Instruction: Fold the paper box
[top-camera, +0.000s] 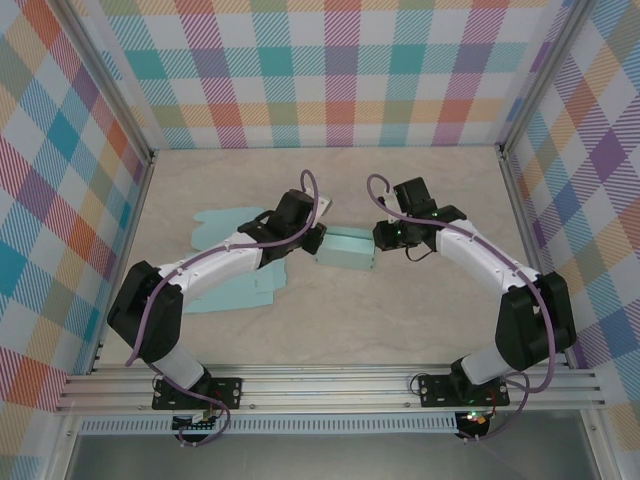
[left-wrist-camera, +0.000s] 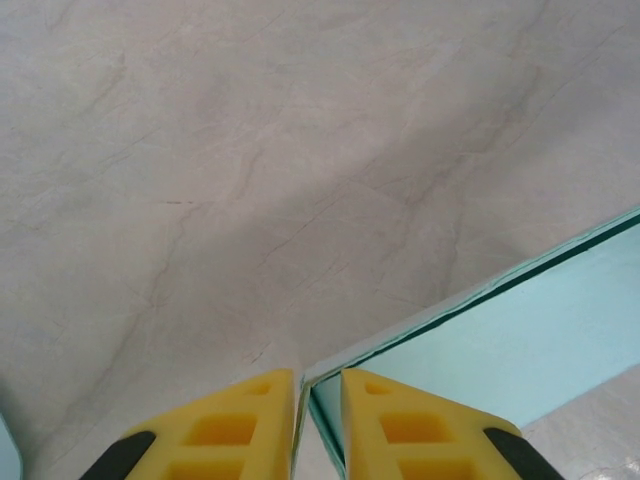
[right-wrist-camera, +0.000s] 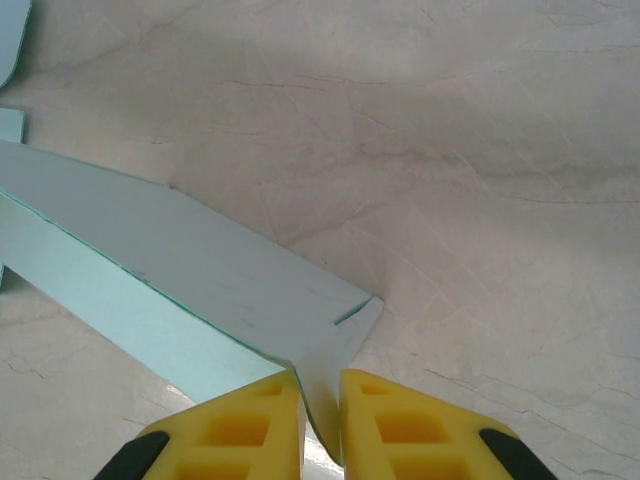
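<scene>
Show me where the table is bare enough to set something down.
Free: the table strip between the back wall and the box, and the near stretch between box and rail. Crowded: the middle, where left tool and right tool pinch the box, and the left, under flat sheets.

- paper box (top-camera: 345, 248): pale teal card, partly folded, long and narrow.
- Lies near the middle of the table, long axis running left-right, slightly tilted in the top view.
- Left wrist view: one wall (left-wrist-camera: 520, 330) stands on edge, its thin darker top edge running up to the right.
- Right wrist view: a broad panel (right-wrist-camera: 150, 270) slopes up to the left; small end flap (right-wrist-camera: 350, 330) with a short slit.
</scene>
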